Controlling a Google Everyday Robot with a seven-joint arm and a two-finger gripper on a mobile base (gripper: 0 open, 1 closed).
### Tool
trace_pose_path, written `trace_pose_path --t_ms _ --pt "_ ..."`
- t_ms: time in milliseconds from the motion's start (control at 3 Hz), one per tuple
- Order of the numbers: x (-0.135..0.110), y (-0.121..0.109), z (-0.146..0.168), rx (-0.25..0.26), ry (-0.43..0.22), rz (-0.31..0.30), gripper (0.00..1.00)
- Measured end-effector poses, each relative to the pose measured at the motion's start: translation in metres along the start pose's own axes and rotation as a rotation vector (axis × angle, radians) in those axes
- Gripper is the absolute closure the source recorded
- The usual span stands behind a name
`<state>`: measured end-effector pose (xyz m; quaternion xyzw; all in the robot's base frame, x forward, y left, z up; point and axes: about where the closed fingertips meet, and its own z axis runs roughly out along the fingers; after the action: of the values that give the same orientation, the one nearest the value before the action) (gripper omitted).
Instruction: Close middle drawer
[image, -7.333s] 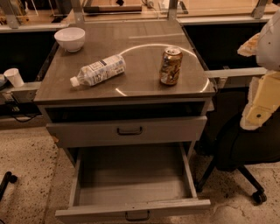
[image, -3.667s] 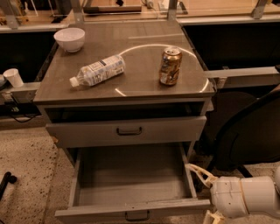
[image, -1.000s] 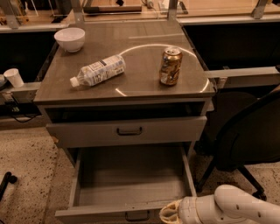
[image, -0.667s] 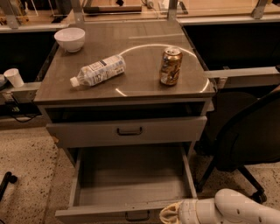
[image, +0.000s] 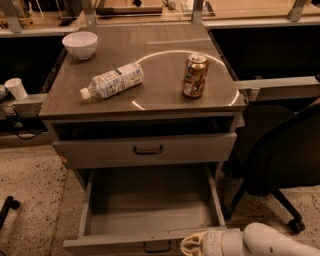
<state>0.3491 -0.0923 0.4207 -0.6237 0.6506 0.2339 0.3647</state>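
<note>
The middle drawer (image: 150, 207) is pulled far out of the gray cabinet, showing a deep, plain, empty gray box. Its front (image: 115, 244) runs along the bottom edge of the camera view, with a small dark bar pull (image: 156, 246). My gripper (image: 191, 245), cream coloured, is at the bottom of the view, right against the drawer front just right of the pull. The white arm (image: 272, 242) comes in from the lower right. The lowest drawer is hidden beneath the open one.
The upper drawer front (image: 145, 149) is closed above. On the cabinet top stand a white bowl (image: 80, 44), a lying plastic bottle (image: 112, 80) and a soda can (image: 195, 75). A black office chair (image: 285, 160) stands close on the right. A paper cup (image: 16, 88) is at the left.
The arm came down from the right side to the bottom of the view and moved left to the open drawer's front. The drawer stays pulled out as before.
</note>
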Motion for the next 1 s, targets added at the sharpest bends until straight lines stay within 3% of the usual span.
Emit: trace_pose_path --t_ms 333,1000 --pt "0.0001 -0.0004 0.0005 0.005 0.001 0.0 0.82" --pt "0.0001 -0.0003 0.0005 0.005 0.001 0.0 0.34"
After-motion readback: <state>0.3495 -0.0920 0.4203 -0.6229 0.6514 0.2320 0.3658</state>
